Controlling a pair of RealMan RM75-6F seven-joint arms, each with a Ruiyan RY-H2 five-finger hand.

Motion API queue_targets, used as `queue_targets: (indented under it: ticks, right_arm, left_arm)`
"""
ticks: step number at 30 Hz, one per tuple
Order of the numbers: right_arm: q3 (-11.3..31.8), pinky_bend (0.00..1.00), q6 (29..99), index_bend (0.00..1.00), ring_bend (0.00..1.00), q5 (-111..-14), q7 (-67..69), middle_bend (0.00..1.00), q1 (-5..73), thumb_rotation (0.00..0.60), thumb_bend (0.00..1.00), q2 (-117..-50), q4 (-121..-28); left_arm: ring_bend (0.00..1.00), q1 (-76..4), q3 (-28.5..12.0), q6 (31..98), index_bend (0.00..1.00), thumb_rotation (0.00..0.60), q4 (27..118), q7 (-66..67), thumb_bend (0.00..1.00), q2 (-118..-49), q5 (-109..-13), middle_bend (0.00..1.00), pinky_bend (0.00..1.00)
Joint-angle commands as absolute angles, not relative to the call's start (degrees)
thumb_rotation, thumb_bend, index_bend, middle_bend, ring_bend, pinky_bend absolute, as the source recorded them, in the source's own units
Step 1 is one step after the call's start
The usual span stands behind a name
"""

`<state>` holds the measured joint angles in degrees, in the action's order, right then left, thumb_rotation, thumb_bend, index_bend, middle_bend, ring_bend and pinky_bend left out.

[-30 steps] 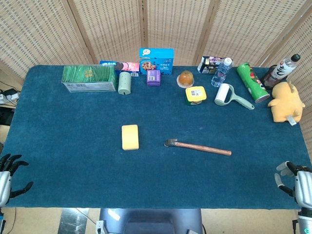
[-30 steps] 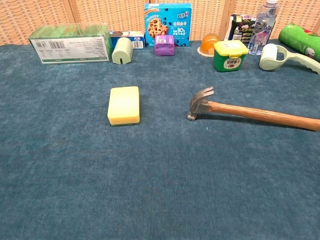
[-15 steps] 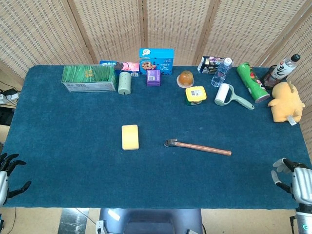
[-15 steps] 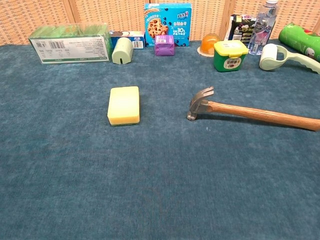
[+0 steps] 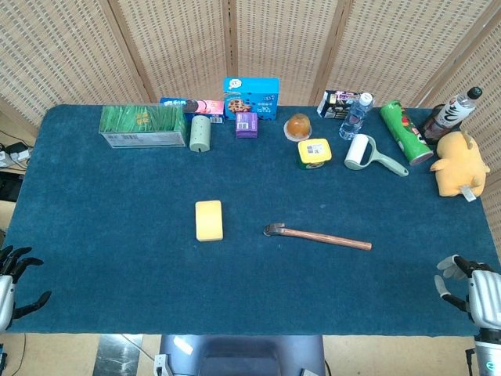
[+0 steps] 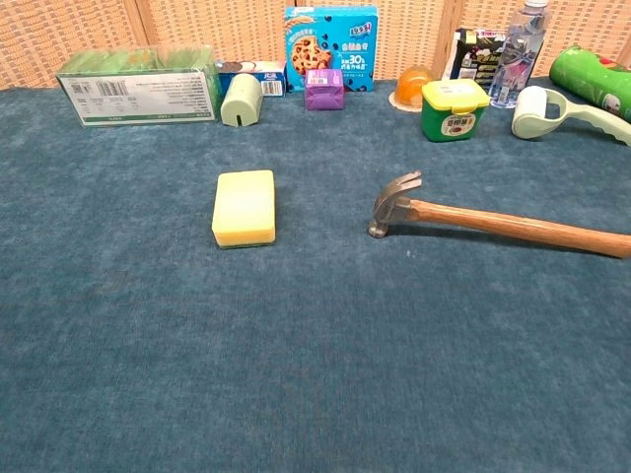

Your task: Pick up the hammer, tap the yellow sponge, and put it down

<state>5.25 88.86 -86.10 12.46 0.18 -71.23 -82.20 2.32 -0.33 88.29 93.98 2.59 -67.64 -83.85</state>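
The hammer (image 5: 317, 235) lies flat on the blue cloth near the table's middle, metal head to the left, wooden handle (image 6: 513, 228) running right. The yellow sponge (image 5: 209, 220) lies to its left, apart from it; the chest view shows the sponge (image 6: 244, 207) too. My left hand (image 5: 9, 285) hangs at the front left corner, fingers spread, holding nothing. My right hand (image 5: 472, 291) sits at the front right corner, fingers apart and empty, well short of the hammer. Neither hand shows in the chest view.
Along the back edge stand a green box (image 5: 142, 125), a blue cookie box (image 5: 251, 96), a purple box (image 5: 246, 124), a yellow-lidded tub (image 5: 314, 153), a lint roller (image 5: 368, 154), a green can (image 5: 405, 131), bottles and a yellow plush toy (image 5: 456, 164).
Both hands have stayed at about the same height. The hammer and sponge have not moved.
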Motion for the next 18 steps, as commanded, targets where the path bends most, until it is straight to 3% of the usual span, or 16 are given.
queue_targets:
  ticks: [1,8,18]
  right_arm:
    - [4.99,0.48,86.79,0.46,0.57,-87.64,13.14,0.57,2.13,0.6,0.39,-71.42,-83.39]
    - [6.55,0.48,78.7,0.35,0.5,-89.86,12.18,0.5,9.8,0.6,0.39,-71.22,-90.01]
    - [9.19,0.4,65.84,0.18,0.35,-83.7,5.7,0.36,18.2,0.6,0.36,-73.31,-95.4]
  left_arm:
    - [0.07,2.1,-0.39,87.98,0.33,0.6,93.84,2.37,0.22,-67.68,-83.92,0.18,0.13]
    - [0.07,1.4,-0.66,86.75,0.33,0.6,92.88,1.3,0.22,-67.67,-83.64,0.18,0.13]
    - [0.07,0.67,-1.13,84.83,0.33,0.6,90.9,-0.74,0.22,-67.56,-82.26,0.18,0.13]
